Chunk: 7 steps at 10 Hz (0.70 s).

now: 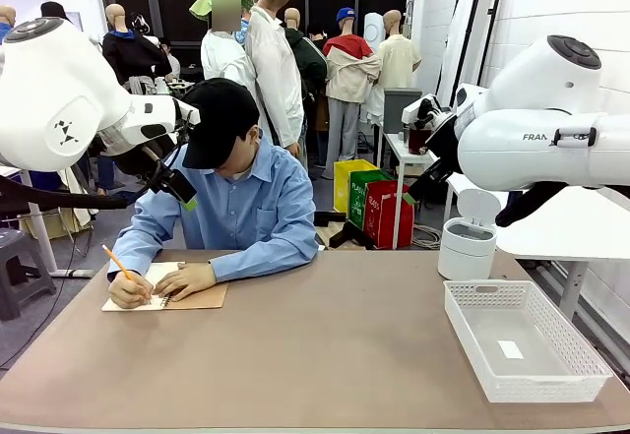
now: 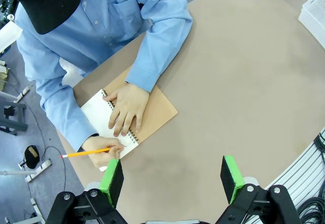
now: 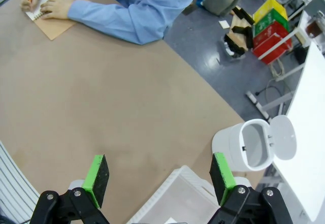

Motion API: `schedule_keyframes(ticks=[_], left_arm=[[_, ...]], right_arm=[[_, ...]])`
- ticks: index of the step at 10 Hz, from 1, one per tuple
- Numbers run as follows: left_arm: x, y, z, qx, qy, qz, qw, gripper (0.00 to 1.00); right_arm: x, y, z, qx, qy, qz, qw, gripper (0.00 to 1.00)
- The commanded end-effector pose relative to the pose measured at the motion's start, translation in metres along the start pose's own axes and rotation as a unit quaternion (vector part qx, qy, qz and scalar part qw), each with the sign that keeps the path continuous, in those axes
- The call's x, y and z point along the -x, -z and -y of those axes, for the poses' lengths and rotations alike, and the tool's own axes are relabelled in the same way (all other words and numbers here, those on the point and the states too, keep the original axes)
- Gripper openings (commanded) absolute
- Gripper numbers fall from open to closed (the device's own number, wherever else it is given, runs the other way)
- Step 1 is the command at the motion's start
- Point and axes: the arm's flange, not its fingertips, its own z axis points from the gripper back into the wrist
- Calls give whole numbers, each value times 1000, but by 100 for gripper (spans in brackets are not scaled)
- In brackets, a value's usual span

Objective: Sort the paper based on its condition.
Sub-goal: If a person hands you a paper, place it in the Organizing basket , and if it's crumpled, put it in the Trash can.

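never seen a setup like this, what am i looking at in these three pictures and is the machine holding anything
This is a robot with a white left arm and right arm at a brown table, facing a person. The wide picture comes from a fixed camera between the arms. The other two come from a camera on each wrist, looking down past that arm's own green-padded fingers: the left gripper and the right gripper. Both are open and hold nothing. On the table are a spiral notebook, which the person writes in with a pencil, a white basket and a white bin with its lid open.
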Motion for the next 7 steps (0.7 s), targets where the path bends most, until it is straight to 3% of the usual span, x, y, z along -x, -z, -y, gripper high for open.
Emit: schedule_keyframes(ticks=[1, 7], left_arm=[[0, -1, 0, 2, 3, 2, 1000, 100], [0, -1, 0, 2, 3, 2, 1000, 100]], right_arm=[[-1, -1, 1, -2, 0, -3, 1000, 100], [-1, -1, 1, -2, 0, -3, 1000, 100]])
